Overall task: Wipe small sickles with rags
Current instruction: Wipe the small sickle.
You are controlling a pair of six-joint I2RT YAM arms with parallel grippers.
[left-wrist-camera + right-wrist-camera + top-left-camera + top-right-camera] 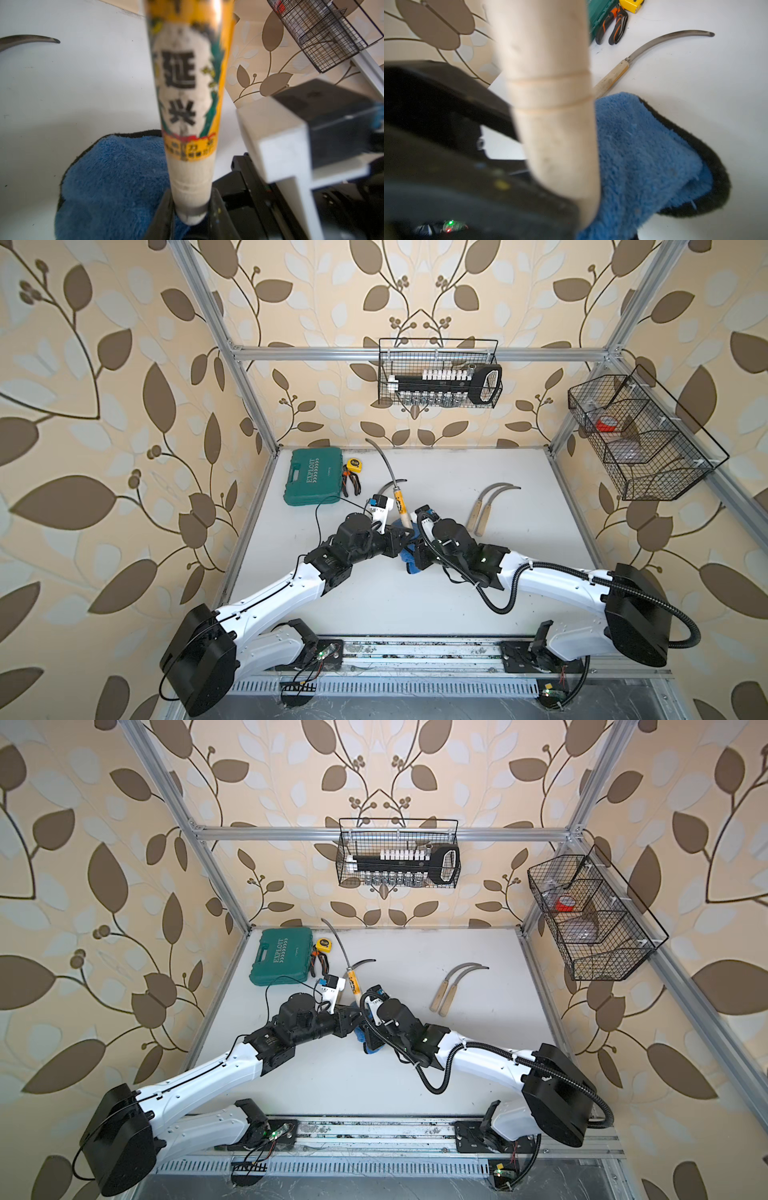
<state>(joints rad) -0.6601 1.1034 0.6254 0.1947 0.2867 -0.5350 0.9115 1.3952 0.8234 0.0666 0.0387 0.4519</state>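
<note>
We see the left gripper (191,209) pinching the butt end of the labelled sickle (402,508), one finger (166,207) pressed against each side of its pale wooden handle. From that grip the handle and thin curved blade run toward 11 o'clock in both top views, near the middle of the desk (519,572).

The right gripper (417,558) sits just at 3 o'clock of the left one, almost touching it. We read its jaws as pressed together on the blue cloth (643,155), which bunches out from its tip beside the lower handle. The dark trim edge of the cloth shows along its fold, and part of the cloth hangs above the desk under both grippers.

A second sickle (612,76) lies flat on the desk just behind the cloth, its blade curving toward 2 o'clock. Two more sickles (473,518) lie side by side, handles touching, at 2 o'clock from the grippers and well apart from them.

In the 10 o'clock corner we find a green tool case (313,477), with a yellow tape measure (354,464) and orange-handled pliers (351,485) just beside it.
</note>
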